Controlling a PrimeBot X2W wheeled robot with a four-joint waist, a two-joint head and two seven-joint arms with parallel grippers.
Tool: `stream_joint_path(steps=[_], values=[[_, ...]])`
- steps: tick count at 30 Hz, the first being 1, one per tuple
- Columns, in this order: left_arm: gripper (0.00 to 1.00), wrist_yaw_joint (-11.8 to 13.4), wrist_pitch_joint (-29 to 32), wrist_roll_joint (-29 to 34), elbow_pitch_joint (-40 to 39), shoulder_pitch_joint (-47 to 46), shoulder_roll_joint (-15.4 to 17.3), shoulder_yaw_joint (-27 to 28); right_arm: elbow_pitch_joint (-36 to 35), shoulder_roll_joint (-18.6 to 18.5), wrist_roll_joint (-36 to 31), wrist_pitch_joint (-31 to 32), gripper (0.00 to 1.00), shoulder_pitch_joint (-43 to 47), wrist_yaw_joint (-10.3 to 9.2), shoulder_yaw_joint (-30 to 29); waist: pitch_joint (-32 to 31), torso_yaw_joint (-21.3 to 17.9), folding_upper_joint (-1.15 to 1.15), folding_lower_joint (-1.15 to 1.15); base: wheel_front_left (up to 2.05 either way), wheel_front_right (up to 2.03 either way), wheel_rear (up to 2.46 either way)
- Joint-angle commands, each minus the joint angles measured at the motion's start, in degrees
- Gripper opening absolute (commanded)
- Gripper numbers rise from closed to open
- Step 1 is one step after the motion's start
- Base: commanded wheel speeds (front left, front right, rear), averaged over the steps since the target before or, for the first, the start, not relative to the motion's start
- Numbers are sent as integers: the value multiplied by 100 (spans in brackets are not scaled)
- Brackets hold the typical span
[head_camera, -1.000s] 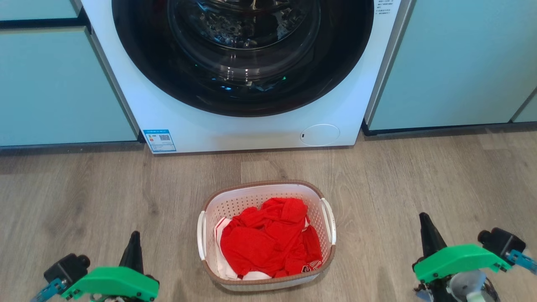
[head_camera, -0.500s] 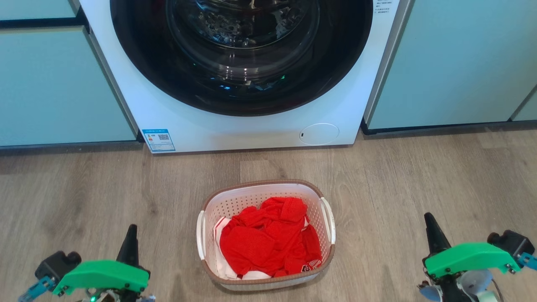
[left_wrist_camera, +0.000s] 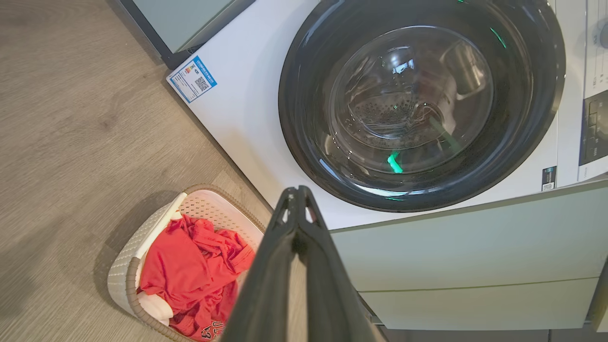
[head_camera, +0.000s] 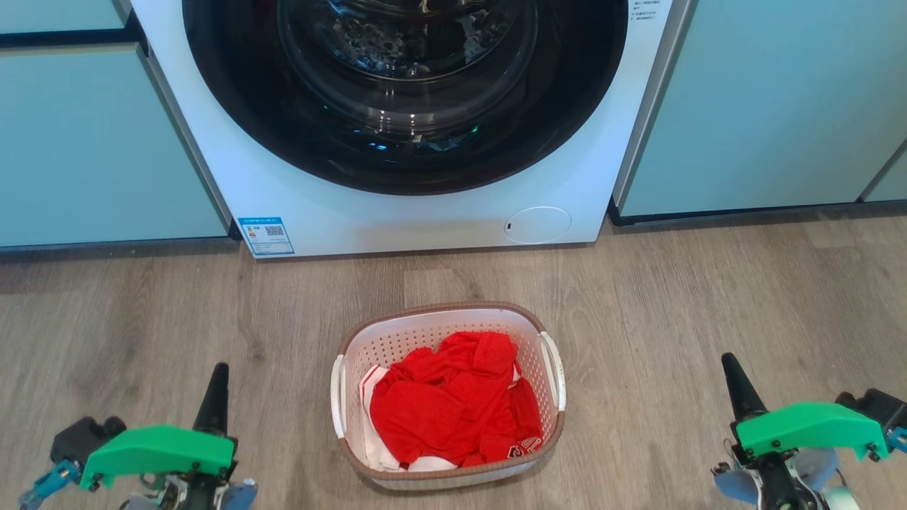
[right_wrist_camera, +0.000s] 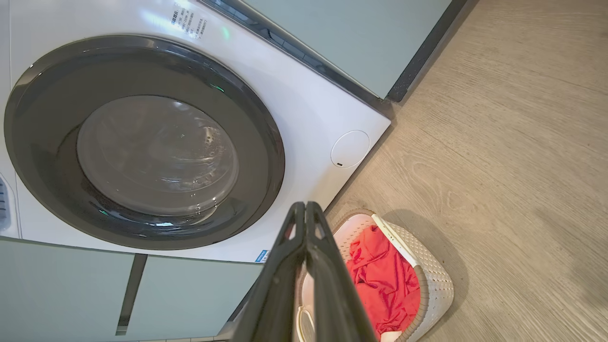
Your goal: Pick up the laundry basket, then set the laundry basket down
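Laundry basket [head_camera: 446, 309]: white perforated plastic with a brown rim and two white side handles. It stood upright on the wood floor [head_camera: 708, 297], short of the floor's far edge, with a strip of bare boards between it and the washing machine.
Contents: a crumpled red garment [head_camera: 446, 411] lay over some white cloth [head_camera: 382, 457] at the near side.
Garment print [head_camera: 524, 448]: a small dark-and-white mark on the red cloth by the basket's near right corner, too small to read.
Washing machine [head_camera: 297, 205]: a white front-loader at the floor's far edge, with its dark round door [head_camera: 404, 106] closed and a round flap [head_camera: 537, 225] low on the right of its front.
Sticker [head_camera: 266, 236]: blue-bordered, with a QR code, at the lower left corner of the machine's front. Its lettering was too fine to read.
Printed lines [right_wrist_camera: 189, 21]: small dark text high on the machine's front, not legible.
Control panel [left_wrist_camera: 596, 128]: dark, with rows of keys whose markings were unreadable.
Small tag [left_wrist_camera: 548, 178]: dark and white, beside the panel, with writing too small to make out.
Cabinets [head_camera: 765, 106]: pale green fronts on both sides of the machine.
Left gripper [head_camera: 220, 372]: jaws pressed together on nothing, over the floor well apart from the basket's left handle.
Right gripper [head_camera: 730, 363]: jaws likewise closed and empty, over the floor well apart from the basket's right handle.
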Motion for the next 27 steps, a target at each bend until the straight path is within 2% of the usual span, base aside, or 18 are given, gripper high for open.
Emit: stream_joint_path(steps=[1,27], values=[[0,-70,44,-149,-162,-318,14,185,-162,-91,167,36,0,-323,11,29,1,-1,0,0,0,0,0],[0,-320,496,-1903,-114,-645,2,482,-135,-93,1904,488,0,-507,14,-275,29,-36,0,0,0,0,0]])
